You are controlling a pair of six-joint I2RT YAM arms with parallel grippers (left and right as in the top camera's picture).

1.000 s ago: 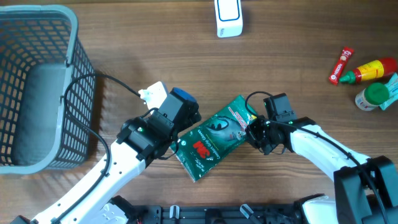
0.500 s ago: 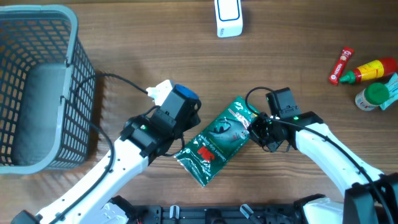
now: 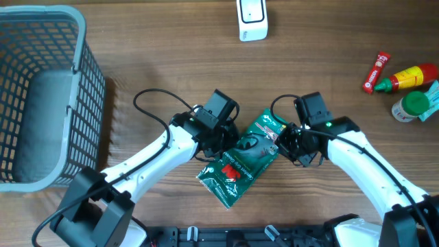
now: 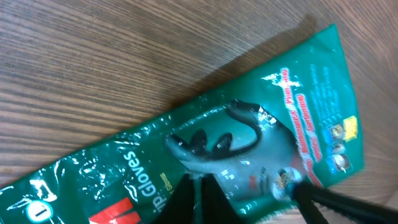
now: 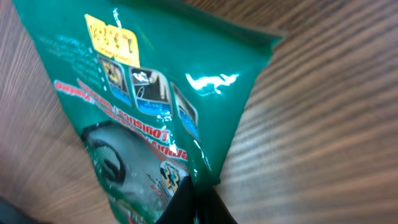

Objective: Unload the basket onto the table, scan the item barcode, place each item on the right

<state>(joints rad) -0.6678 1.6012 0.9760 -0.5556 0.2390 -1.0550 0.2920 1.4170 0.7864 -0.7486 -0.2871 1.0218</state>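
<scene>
Green glossy film is pinched from one side. The right gripper [image 5: 193,202] is closed on one long edge of the glove packet [image 3: 240,159], near its header end. The left gripper [image 4: 196,200] looks closed above the printed face, about midway, with its dark fingers pressed together over the film.

The packet sits aslant in the middle of the tabletop, nearer the front edge. Whether it is lifted clear of the wood I cannot tell.

It should be light and floppy, a thin crinkly bag around soft gloves, so it will likely sag and buckle away from the one pinch. The shiny skin may slip and throw glare. The flat sealed margins, where the right fingers already bite, seem the safest hold, and drawing them gently apart should flatten a face for reading.

Only a yellow sticker [image 5: 111,34] shows near the header; no barcode is visible on this face.

A white device [image 3: 251,19], probably the scanner, stands at the far edge. A grey basket [image 3: 81,41] fills the far-left corner, and sauce bottles [image 3: 410,77] sit at the right edge.
</scene>
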